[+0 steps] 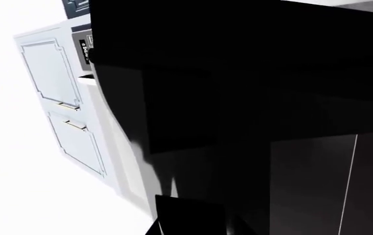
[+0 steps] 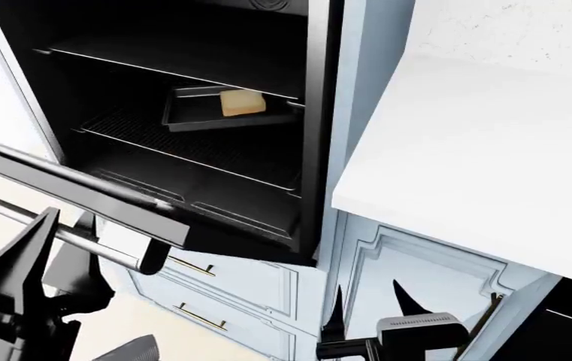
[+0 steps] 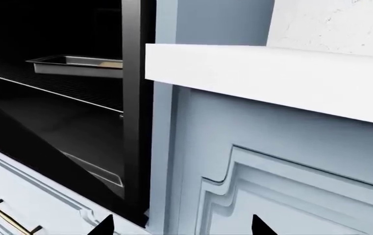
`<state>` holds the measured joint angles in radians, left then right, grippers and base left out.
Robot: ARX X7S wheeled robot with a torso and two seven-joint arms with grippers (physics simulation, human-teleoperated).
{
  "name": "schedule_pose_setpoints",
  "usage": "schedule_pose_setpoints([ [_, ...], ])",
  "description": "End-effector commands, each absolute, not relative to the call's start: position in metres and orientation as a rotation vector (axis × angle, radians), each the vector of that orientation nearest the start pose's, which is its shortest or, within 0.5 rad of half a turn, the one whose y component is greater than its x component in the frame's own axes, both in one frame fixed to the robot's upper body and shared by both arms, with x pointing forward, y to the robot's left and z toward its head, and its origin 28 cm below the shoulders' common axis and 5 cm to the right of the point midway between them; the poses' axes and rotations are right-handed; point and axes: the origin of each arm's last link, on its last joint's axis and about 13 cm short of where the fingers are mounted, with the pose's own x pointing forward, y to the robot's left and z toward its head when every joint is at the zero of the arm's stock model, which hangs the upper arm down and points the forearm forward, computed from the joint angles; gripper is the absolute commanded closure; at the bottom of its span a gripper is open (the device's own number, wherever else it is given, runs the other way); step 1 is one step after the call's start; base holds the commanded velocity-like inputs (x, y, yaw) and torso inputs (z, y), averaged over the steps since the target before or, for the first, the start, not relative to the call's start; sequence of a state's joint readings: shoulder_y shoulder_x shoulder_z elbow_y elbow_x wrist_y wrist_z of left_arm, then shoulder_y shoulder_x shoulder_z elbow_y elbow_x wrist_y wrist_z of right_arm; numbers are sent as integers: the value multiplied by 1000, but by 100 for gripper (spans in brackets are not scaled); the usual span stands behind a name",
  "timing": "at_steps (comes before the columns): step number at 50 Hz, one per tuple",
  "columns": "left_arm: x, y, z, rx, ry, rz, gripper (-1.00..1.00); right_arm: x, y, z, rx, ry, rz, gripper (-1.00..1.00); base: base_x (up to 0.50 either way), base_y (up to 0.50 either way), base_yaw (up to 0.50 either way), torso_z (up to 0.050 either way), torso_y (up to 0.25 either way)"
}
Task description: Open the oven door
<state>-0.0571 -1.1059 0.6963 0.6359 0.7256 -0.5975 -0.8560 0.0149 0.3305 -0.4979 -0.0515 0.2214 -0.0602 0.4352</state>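
The oven door [image 2: 75, 192] is hanging open, swung down across the left of the head view, its edge running from the left border toward the lower middle, with its silver bar handle [image 2: 55, 229] lying just below that edge. Behind it the oven cavity [image 2: 186, 158] is standing exposed in the upper left, with wire racks inside and a dark tray [image 2: 228, 119] sitting on one rack, carrying a pale yellow block [image 2: 241, 102].

The left end effector [image 2: 60, 248] is sitting in the lower left of the head view, its dark fingers closed on the handle, gripping it. The left wrist view is mostly filling with black surface, so it is adding little beyond pale blue drawer fronts [image 1: 55, 93] at its left.

The right end effector [image 2: 371, 301] is hovering low at the bottom centre-right, fingers parted wide and holding nothing, in front of a pale blue cabinet door [image 2: 416, 263]. The white desk [image 2: 486, 158] is spreading across the right, and two drawers with brass handles [image 2: 201, 267] are showing below the oven.
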Motion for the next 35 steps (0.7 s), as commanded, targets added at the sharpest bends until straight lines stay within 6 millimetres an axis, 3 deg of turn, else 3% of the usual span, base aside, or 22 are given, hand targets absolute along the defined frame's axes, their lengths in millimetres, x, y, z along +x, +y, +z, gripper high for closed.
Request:
schedule_pose_setpoints([
  [1, 178, 325, 145, 1475, -858, 493, 100, 189, -79, 10, -86, -3, 60, -100, 0, 0, 0, 0, 0],
  [35, 160, 334, 120, 1485, -828, 491, 100, 188, -78, 9, -91, -2, 62, -100, -1, 1, 3, 1, 2],
])
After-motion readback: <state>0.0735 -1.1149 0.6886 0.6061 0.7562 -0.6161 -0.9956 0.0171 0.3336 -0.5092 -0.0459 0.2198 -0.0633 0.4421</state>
